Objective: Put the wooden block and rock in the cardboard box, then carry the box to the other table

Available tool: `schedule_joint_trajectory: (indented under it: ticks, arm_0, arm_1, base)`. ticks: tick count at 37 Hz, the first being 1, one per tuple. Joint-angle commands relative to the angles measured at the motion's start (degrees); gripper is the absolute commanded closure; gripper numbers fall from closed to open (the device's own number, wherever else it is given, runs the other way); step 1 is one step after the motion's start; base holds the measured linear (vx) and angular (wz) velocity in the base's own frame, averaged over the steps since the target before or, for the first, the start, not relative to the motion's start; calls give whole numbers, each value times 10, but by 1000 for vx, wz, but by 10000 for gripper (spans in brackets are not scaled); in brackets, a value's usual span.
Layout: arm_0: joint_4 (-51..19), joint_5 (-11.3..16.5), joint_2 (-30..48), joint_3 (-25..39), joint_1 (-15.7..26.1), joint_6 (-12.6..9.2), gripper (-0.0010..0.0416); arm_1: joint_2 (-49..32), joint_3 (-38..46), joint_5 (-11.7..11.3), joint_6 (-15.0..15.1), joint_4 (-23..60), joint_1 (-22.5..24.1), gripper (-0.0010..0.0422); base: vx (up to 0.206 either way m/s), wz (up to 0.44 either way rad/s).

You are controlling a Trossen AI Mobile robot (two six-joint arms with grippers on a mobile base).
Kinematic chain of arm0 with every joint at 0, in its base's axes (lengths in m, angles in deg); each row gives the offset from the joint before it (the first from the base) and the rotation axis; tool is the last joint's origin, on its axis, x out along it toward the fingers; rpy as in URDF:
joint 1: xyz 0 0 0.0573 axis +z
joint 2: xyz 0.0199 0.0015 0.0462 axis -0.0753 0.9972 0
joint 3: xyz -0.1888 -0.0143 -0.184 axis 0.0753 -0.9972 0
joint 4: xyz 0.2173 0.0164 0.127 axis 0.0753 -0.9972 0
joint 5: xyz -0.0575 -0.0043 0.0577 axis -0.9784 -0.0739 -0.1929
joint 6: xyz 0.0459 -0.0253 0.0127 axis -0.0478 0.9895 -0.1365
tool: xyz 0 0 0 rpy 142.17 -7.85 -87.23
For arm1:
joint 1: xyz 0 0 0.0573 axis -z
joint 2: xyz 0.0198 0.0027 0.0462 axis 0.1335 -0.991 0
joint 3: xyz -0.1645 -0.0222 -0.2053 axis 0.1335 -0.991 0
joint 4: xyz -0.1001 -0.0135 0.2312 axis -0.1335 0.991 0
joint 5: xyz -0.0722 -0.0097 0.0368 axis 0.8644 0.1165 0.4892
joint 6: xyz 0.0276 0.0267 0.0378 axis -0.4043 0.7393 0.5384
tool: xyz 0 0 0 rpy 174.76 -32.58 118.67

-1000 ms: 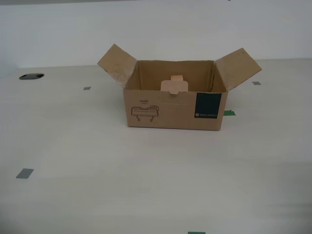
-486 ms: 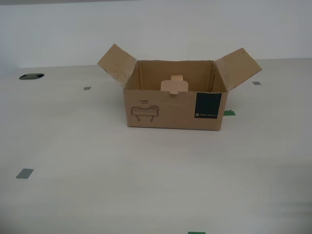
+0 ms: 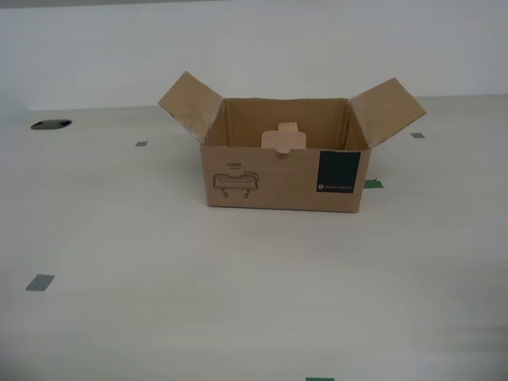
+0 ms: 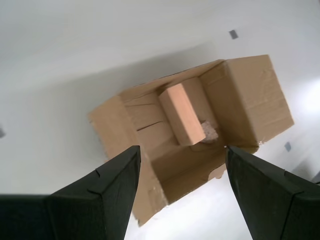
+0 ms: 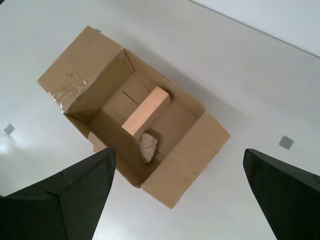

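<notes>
Now the box is loaded and waits on the smooth table, both of my grippers open above it.

In the exterior view the cardboard box (image 3: pixel 284 163) stands near the middle of the table (image 3: pixel 119 238), side flaps spread; no arm shows. In the second wrist view my second gripper (image 4: pixel 182 165) is spread wide, and the wooden block (image 4: pixel 181 114) lies inside with the rock (image 4: pixel 210 132) touching its end. In the first wrist view my first gripper (image 5: pixel 180 165) is also wide. The carton looks light but bendable; I would press on the two short walls under the flaps.
</notes>
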State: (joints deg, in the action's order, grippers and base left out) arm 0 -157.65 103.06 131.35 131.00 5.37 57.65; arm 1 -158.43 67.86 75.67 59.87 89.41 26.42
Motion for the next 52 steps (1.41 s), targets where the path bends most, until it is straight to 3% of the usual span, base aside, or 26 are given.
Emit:
schedule_joint_trajectory:
  ticks: [1,4,8,14,17,19,22,25,27,52]
  arm_0:
    - [-19,-7,0,18,0,-3,51]
    - [-32,-33,0,29,0,-12,51]
    - [-57,-62,0,39,0,-27,51]
    - [-79,-70,0,39,0,-48,52]
    - [-91,-88,0,36,0,-55,51]
    - [-99,-101,0,36,0,-60,51]
    - [-100,-118,0,36,0,-62,52]
    - [-103,-121,0,36,0,-63,51]
    - [-104,-121,0,36,0,-64,52]
    - [-147,-120,0,36,0,-97,55]
  arm_1:
    - [9,0,-34,-2,25,-1,183]
    - [13,0,-47,-1,43,-2,183]
    - [14,0,-47,-1,62,-2,184]
    - [14,0,-50,-1,94,-2,183]
    - [14,0,-50,4,108,-3,184]
    - [14,2,-57,5,117,-4,183]
    - [14,5,-86,5,125,-4,184]
    - [14,11,-117,3,134,-4,183]
    - [14,17,-124,3,142,-4,184]
    - [12,51,-124,-9,202,-3,184]
  base:
    - [0,0]
    - [0,0]
    - [0,0]
    - [0,0]
    - [0,0]
    - [0,0]
    - [0,0]
    - [0,0]
    - [0,0]
    - [0,0]
